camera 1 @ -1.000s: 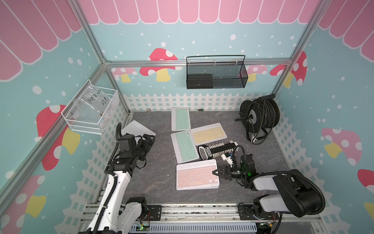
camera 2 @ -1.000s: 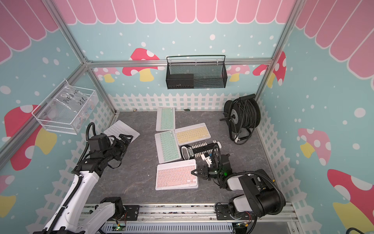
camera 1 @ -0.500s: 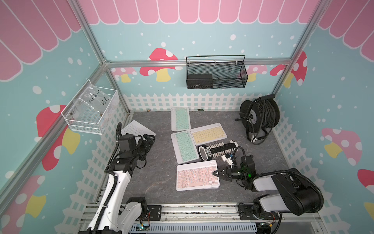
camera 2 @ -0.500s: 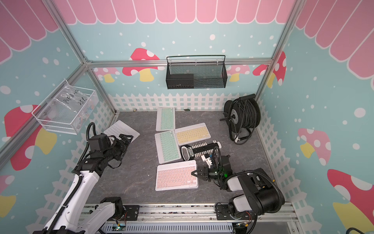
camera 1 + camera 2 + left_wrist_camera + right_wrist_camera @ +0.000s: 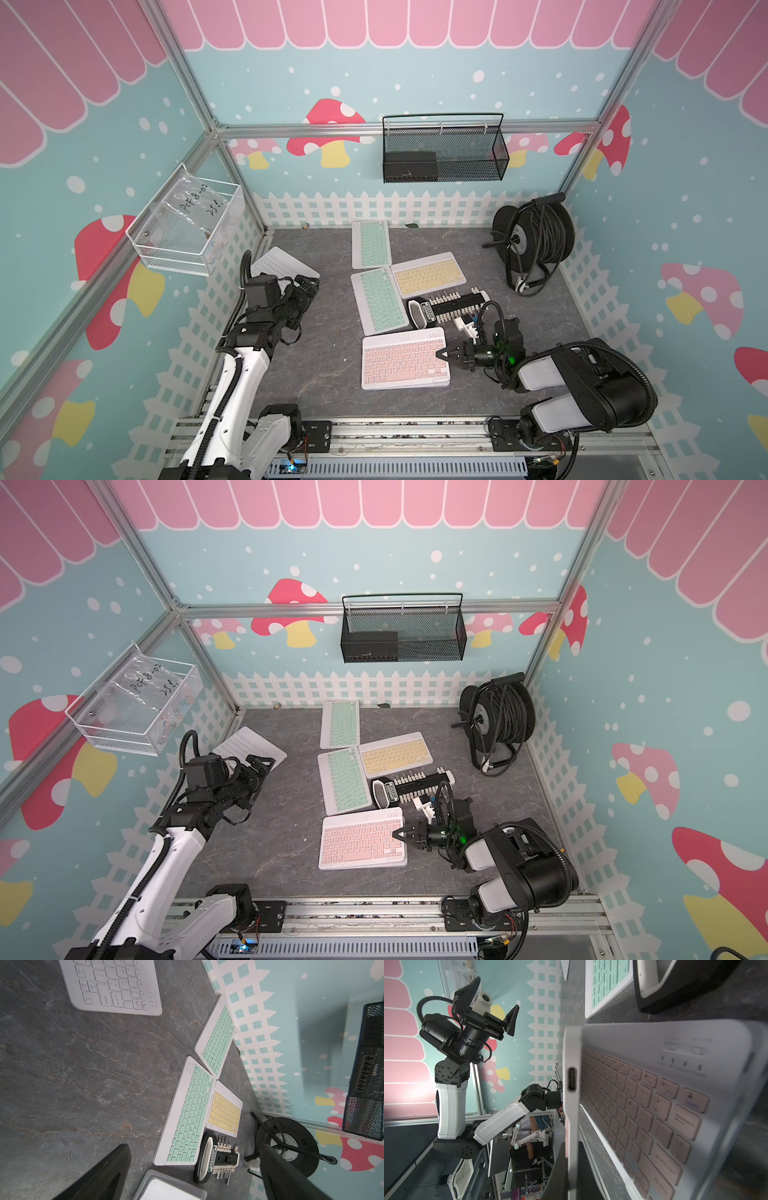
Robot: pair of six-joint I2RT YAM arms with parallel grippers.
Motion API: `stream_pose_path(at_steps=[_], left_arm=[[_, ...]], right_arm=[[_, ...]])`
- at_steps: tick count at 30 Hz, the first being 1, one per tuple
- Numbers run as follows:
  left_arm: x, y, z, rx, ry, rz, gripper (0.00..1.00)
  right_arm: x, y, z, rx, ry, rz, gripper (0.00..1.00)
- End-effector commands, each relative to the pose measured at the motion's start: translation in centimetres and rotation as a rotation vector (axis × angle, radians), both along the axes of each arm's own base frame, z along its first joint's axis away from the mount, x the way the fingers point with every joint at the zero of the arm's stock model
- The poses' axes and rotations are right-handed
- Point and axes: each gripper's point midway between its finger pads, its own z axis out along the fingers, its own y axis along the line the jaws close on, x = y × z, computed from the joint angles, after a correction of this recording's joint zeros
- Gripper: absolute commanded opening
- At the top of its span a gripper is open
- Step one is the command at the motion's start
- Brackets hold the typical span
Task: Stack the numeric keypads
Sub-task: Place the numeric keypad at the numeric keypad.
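Top views both show two containers hung on the walls. On the far wall, at 12 o'clock from the table, hangs a black mesh basket with a black box lying in its 9 o'clock end. On the side wall at 9 to 10 o'clock hangs a white wire basket that holds a clear plastic bag with handwriting on it.

Six keypads are in view. Two pink keypads are at 6 o'clock, one held above the other, nearest the robot's base. The right gripper reaches in from 3 o'clock. In the right wrist view its fingers are pinched shut on the upper keypad's short edge, one on each face of the slab. The edge is lifted off the table.

A mint keypad lies at the centre, with the yellow keypad touching it at 2 o'clock. A second mint keypad lies at 12 o'clock by the fence, its near end just beside both. The white keypad lies at 10 o'clock. The left gripper hovers over its near corner with jaws spread wide, holding nothing.

A black peg holder lies at 1 o'clock of the pink keypads, just beside the central mint one. A cable reel stands in the 2 o'clock corner
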Motion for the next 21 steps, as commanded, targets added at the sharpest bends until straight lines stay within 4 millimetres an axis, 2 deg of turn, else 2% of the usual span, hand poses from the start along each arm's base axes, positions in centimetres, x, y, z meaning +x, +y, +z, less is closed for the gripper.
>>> stream_pose_path(at_steps=[1,13,21], left_arm=[[0.0,-0.2,-0.5,-0.013,0.006,-0.002,0.99],[0.2,-0.2,-0.7,-0.02,0.009,0.003,0.99],[-0.2,-0.2,-1.0,-0.026,0.011,0.012,0.99]], right_arm=[[0.2,0.1,1.1,0.034,-0.052,0.006,0.07],[-0.9,-0.1,-0.2,0.009,-0.013,0.033,0.06],[-0.2,-0.1,-0.6,-0.047,-0.036,0.038,0.08]])
